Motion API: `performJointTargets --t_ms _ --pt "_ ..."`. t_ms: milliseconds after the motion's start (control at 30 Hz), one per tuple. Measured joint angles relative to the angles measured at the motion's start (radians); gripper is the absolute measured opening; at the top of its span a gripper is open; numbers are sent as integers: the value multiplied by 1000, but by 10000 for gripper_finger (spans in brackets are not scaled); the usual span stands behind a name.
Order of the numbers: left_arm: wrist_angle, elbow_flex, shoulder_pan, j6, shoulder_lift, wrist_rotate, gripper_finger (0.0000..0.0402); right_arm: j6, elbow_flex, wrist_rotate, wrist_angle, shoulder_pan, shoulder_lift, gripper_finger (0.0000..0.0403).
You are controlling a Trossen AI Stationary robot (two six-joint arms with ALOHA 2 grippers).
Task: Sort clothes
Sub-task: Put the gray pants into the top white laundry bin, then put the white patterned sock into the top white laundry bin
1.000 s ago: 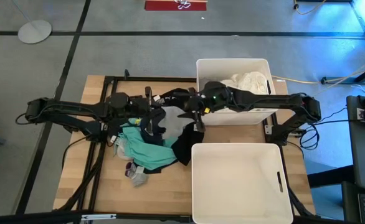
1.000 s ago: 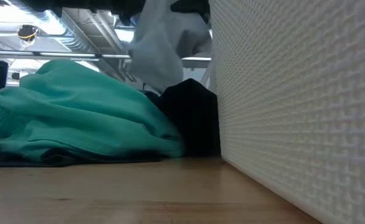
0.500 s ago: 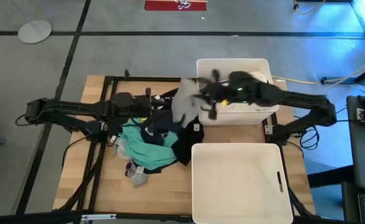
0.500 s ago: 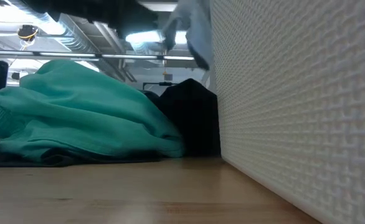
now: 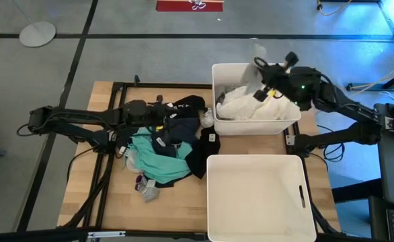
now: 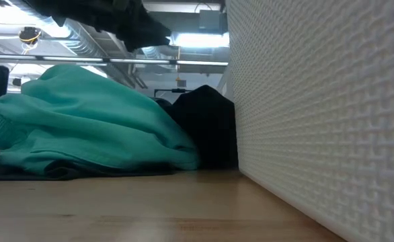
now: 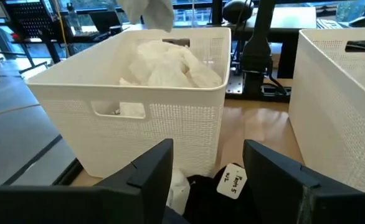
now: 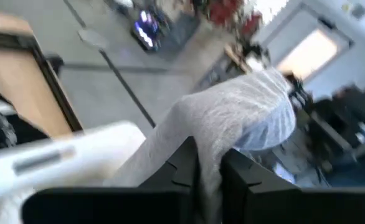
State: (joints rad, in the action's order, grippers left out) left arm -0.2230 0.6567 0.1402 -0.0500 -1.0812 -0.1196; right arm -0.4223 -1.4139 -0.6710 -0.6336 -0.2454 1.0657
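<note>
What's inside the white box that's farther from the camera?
The far bin holds a heap of white and cream clothes. Whatever lies beneath the heap is covered. The right gripper holds a light grey garment above it.

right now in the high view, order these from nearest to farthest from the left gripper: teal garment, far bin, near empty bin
1. Teal garment: just beside the left gripper, toward the table's near edge.
2. Far bin: to its right, holding light clothes, with the right gripper above it.
3. Near empty bin: farthest, at the near right corner.
</note>
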Motion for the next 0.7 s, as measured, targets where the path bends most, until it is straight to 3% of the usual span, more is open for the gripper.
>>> performJointTargets --t_ms 133,333,700 --pt "-2 0 0 2 -31 0 183 121 0 23 -120 -92 -2 50" --pt "-8 0 0 6 -101 0 182 255 0 145 -283 -227 46 69" --pt "-56 20 11 60 -213 -7 182 293 1 389 -389 -332 138 221"
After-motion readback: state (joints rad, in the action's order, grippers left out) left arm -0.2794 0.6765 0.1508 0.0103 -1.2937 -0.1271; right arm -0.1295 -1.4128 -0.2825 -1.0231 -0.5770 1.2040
